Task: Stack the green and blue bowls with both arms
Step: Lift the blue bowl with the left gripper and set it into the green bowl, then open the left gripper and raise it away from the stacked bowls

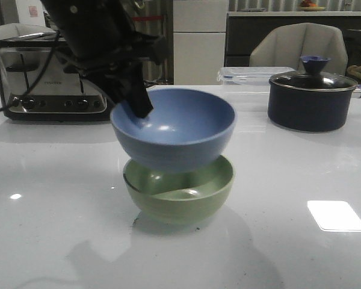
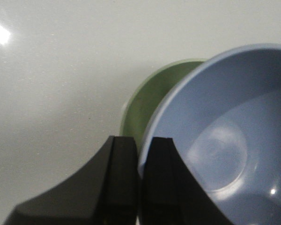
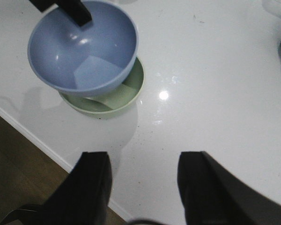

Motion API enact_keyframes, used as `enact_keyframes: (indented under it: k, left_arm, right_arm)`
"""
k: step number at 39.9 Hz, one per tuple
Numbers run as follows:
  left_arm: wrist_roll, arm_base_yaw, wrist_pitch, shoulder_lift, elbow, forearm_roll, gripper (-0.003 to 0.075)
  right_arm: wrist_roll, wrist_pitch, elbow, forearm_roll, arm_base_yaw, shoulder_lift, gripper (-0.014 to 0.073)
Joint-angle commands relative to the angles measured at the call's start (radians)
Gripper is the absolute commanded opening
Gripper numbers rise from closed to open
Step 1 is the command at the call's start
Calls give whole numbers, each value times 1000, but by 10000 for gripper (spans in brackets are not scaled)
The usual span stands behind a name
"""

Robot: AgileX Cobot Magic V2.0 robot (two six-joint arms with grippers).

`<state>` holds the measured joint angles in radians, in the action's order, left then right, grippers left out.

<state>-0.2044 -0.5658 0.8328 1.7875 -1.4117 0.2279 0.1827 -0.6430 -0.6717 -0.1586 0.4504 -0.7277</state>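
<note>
The pale green bowl (image 1: pixel 180 195) sits upright on the white table. My left gripper (image 1: pixel 138 107) is shut on the left rim of the blue bowl (image 1: pixel 177 129) and holds it tilted just above the green bowl, its bottom dipping into it. In the left wrist view the fingers (image 2: pixel 124 159) pinch the blue bowl's (image 2: pixel 225 136) rim, with the green bowl (image 2: pixel 150 103) behind. My right gripper (image 3: pixel 143 161) is open and empty, away from both bowls (image 3: pixel 82 47), and out of the front view.
A silver toaster (image 1: pixel 48 78) stands at the back left. A dark lidded pot (image 1: pixel 313 96) stands at the back right, with a clear lidded box (image 1: pixel 253 73) behind it. The table's edge (image 3: pixel 33 136) runs close to the green bowl (image 3: pixel 117 98).
</note>
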Motion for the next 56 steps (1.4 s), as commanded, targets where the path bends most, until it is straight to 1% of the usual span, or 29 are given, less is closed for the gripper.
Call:
enact_keyframes:
  k: [1,7,24,26,29,34,36,38,45,50,56]
  left_arm:
    - [2,-23,-79,-19,-34,30,97]
    - [2,-28,-126,19,-34,44,97]
    - [2,-7,-129,51,-34,20,106]
    - [2,-7,-128,53,-34,20,125]
    - [2,-7,-127,57,-34,20,199]
    - [2,-7,-104,68,-34,18,405]
    - [2,-7,-98,68,-34,18,473]
    - [2,-7,-91,60,-38,15,506]
    - [2,-9,-95,-9,-39,-5,509]
    - [2,-10,-78,-102,-37,-12,509]
    - [2,-10,-73,-236,23,-15,509]
  right_arm:
    - [10,62,-28,-5,1,6,446]
    - [10,62,-28,-5,1,6,446]
    - [10,62,-28,-5,1,6,446]
    - [10,62,-28,-5,1,6,446]
    - [10,62,-28,-5,1,6,446]
    - [10,62,-28,-5,1,6,446]
    - [10,62,-28,-5,1,6,446]
    - [10,62,-28,-5,1,6,446]
    - [10,62,-28,-5,1,6,446]
    - [10,62,-28,-5,1,6,446]
    - [10,62,-28,-5,1,6,446]
